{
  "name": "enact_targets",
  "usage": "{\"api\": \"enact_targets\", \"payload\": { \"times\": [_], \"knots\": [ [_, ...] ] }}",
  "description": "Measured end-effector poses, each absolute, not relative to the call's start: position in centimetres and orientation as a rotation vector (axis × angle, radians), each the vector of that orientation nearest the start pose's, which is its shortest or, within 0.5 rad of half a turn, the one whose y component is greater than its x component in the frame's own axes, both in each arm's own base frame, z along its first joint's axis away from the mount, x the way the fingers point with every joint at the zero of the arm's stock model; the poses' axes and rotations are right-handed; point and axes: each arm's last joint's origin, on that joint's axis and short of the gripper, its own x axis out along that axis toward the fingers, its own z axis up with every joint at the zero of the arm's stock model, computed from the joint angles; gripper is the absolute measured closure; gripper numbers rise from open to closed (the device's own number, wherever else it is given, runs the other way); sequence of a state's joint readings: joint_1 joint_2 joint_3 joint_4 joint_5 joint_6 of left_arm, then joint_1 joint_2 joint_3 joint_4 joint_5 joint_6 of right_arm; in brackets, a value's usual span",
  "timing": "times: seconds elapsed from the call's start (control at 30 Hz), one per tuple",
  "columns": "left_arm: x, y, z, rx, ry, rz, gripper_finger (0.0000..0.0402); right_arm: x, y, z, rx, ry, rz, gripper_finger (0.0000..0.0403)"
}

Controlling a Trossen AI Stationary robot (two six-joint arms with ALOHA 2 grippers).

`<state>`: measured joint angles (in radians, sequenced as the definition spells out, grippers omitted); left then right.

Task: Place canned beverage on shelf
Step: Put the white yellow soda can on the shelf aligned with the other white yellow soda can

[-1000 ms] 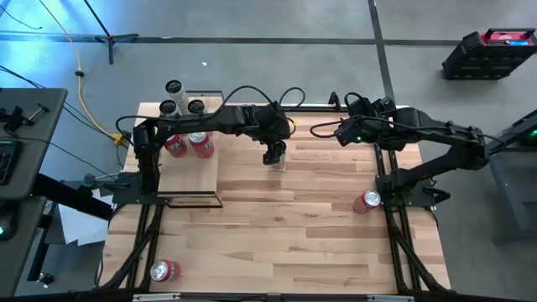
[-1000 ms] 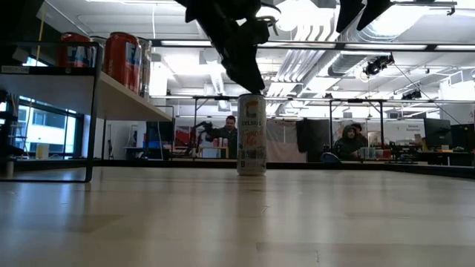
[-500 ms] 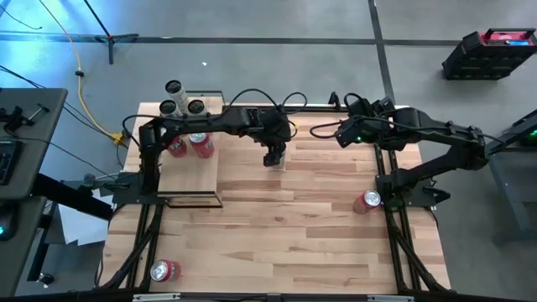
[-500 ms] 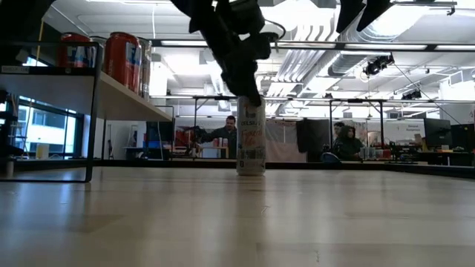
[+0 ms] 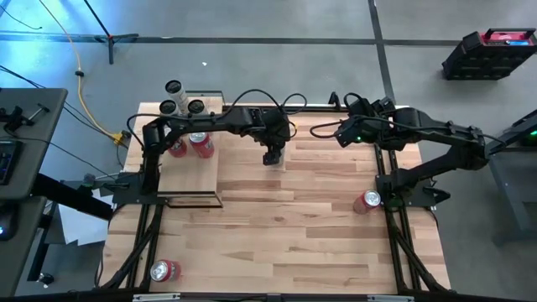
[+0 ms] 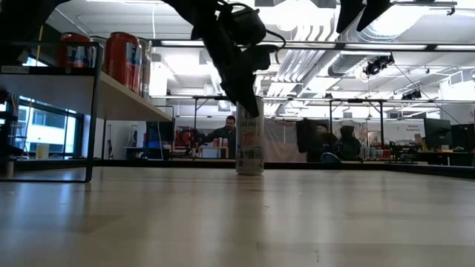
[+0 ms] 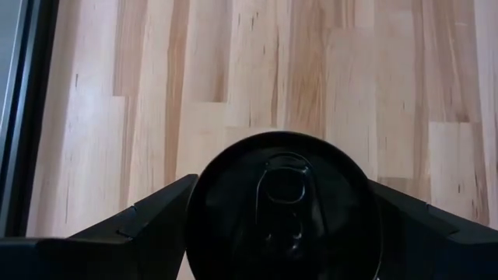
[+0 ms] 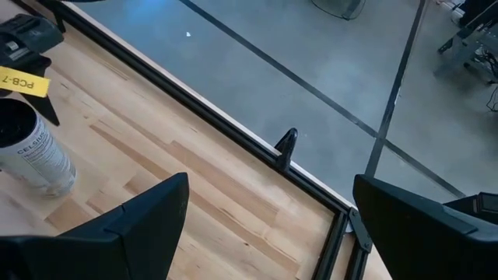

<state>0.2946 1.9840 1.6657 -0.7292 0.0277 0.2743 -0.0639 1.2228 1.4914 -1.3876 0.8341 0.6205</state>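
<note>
A tall slim white can (image 6: 250,144) stands upright on its base on the tabletop, toward the far middle; it also shows in the right wrist view (image 8: 35,155). My left gripper (image 6: 250,111) is open and reaches down over the can's top (image 7: 282,210), one finger on each side of its upper part (image 5: 273,157). The pale-wood shelf (image 5: 189,172) with its black frame stands at the table's left (image 6: 126,96) and carries two red cans (image 5: 200,143). My right gripper (image 5: 340,132) is open and empty, raised at the far right (image 8: 271,187).
A red can (image 5: 369,200) stands near the right arm's base and another (image 5: 164,270) at the near left corner. Three white cans (image 5: 178,101) stand on the shelf's far end. People sit at desks in the room behind (image 6: 230,130).
My left gripper has gone down over the white can, so its fingers now reach past the can's rim and stand beside its upper part. The can has stayed upright in place.
</note>
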Motion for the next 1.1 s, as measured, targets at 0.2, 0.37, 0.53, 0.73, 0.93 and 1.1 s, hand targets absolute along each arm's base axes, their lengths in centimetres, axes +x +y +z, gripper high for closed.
{"api": "enact_targets", "payload": {
  "times": [0.2,0.37,0.53,0.73,0.93,1.1],
  "knots": [
    [40.8,12.2,24.2,0.080,1.059,0.095,0.0091,18.7,-3.3,39.6,0.093,0.767,-1.079,0.0055],
    [40.7,12.1,24.1,0.078,1.070,0.093,0.0094,18.7,-3.3,39.6,0.093,0.766,-1.079,0.0055],
    [40.7,12.2,24.1,0.080,1.073,0.102,0.0129,18.7,-3.3,39.6,0.100,0.761,-1.082,0.0055],
    [40.7,12.2,24.1,0.080,1.073,0.102,0.0163,18.8,-3.4,39.7,0.106,0.750,-1.081,0.0055],
    [40.1,12.5,24.8,0.039,1.075,0.179,0.0163,18.8,-3.4,39.7,0.107,0.747,-1.081,0.0055],
    [38.9,13.4,29.1,0.024,0.986,0.293,0.0163,18.8,-3.4,39.7,0.108,0.746,-1.082,0.0055]
  ]
}}
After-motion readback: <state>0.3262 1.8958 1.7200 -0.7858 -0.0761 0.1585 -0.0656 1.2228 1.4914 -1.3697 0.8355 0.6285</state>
